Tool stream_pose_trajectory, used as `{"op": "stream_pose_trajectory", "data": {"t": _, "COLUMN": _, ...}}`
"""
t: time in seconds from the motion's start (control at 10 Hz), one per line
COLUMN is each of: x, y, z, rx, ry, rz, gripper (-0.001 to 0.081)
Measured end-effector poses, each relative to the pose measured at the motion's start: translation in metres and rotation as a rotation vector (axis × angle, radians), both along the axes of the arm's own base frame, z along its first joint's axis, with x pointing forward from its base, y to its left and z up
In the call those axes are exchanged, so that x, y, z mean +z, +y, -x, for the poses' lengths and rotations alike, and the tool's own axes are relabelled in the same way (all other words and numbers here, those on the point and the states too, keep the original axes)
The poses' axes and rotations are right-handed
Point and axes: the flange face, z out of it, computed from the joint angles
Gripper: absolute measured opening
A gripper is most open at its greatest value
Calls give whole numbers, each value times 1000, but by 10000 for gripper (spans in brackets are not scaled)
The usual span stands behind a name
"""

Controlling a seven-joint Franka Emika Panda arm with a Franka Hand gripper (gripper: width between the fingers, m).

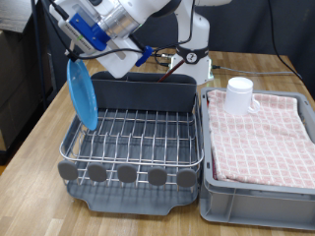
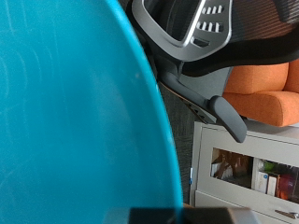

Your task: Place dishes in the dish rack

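My gripper (image 1: 77, 57) is at the exterior view's upper left, shut on the top rim of the round light-blue plate (image 1: 83, 93). The plate hangs on edge, its lower rim over the left side of the silver wire dish rack (image 1: 138, 138). The plate fills most of the wrist view (image 2: 75, 112). The rack has a dark grey caddy (image 1: 148, 93) at its back, grey knobs (image 1: 126, 173) along its front and a grey drip tray (image 1: 138, 202). The white mug (image 1: 240, 95) stands on the pink checked cloth (image 1: 261, 133). The wooden spoon's handle seems to stick up out of the caddy.
The grey crate (image 1: 256, 192) with the cloth stands right of the rack on the wooden table (image 1: 39, 197). The robot base (image 1: 197, 59) and cables are behind the caddy. The wrist view shows an office chair (image 2: 206, 28) and an orange seat (image 2: 266, 93) beyond the plate.
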Motion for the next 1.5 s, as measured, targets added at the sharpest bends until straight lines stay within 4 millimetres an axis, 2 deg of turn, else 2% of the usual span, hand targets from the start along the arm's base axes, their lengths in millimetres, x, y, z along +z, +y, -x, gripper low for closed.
{"op": "stream_pose_trajectory", "data": {"t": 0.3, "x": -20, "y": -5, "z": 2, "rx": 6, "ry": -4, "rz": -17, "gripper": 15}}
{"op": "stream_pose_trajectory", "data": {"t": 0.7, "x": -39, "y": -1, "z": 3, "rx": -3, "ry": -10, "rz": -32, "gripper": 15}}
{"op": "stream_pose_trajectory", "data": {"t": 1.4, "x": -54, "y": 9, "z": 3, "rx": -15, "ry": -18, "rz": -44, "gripper": 15}}
{"op": "stream_pose_trajectory", "data": {"t": 1.5, "x": -54, "y": 10, "z": 3, "rx": -18, "ry": -23, "rz": -46, "gripper": 49}}
